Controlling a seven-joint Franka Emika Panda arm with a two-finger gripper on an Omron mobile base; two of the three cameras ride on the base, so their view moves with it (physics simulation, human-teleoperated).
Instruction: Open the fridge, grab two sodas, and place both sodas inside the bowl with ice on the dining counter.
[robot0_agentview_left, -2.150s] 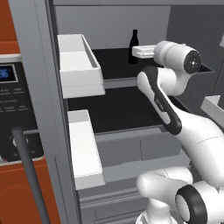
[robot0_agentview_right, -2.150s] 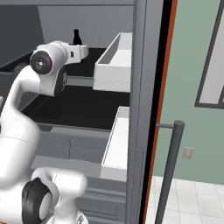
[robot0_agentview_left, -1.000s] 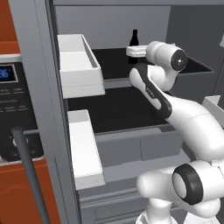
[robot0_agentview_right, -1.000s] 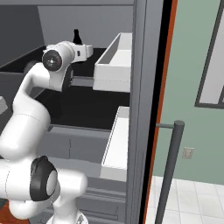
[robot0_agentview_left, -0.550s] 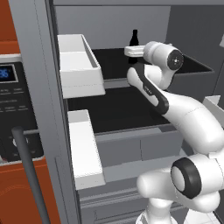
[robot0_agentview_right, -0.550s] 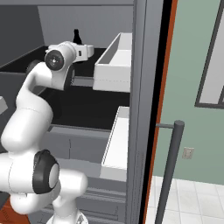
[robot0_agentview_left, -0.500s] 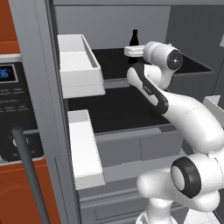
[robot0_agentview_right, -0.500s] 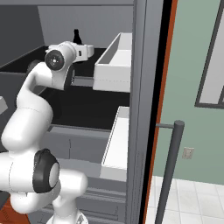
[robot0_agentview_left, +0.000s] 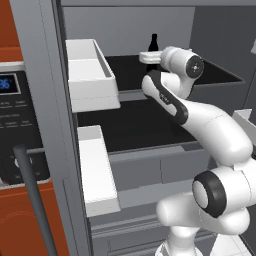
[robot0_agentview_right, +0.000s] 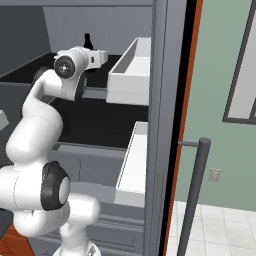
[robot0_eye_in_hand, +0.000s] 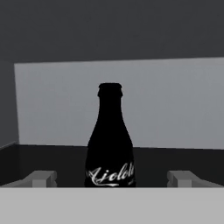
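The fridge (robot0_agentview_left: 37, 85) stands open in front of me. One soda (robot0_agentview_left: 154, 42), a small dark bottle with a narrow neck, stands upright around the middle of the upper black shelf (robot0_agentview_left: 125, 70). My gripper (robot0_agentview_left: 149, 57) is just in front of the bottle at shelf height, as the right base view confirms for the gripper (robot0_agentview_right: 101, 56) and the soda (robot0_agentview_right: 88, 39). In the hand view the soda (robot0_eye_in_hand: 110, 146) is centred and my gripper (robot0_eye_in_hand: 111, 178) is open, one fingertip (robot0_eye_in_hand: 43, 177) on each side, apart from the glass. The bowl with ice and the dining counter are out of view.
White door bins (robot0_agentview_left: 90, 75) hang on the open left door, and others (robot0_agentview_right: 131, 75) on the right door. Grey drawers (robot0_agentview_left: 160, 165) sit below the shelves. The fridge's display panel (robot0_agentview_left: 15, 125) on the red-brown outside of the left door is at left. Bar handles (robot0_agentview_right: 195, 195) stand close to the base.
The hand has moved in over the upper shelf toward the bottle, most of it over a second ago. The jaws have stayed open. The bottle has not moved.
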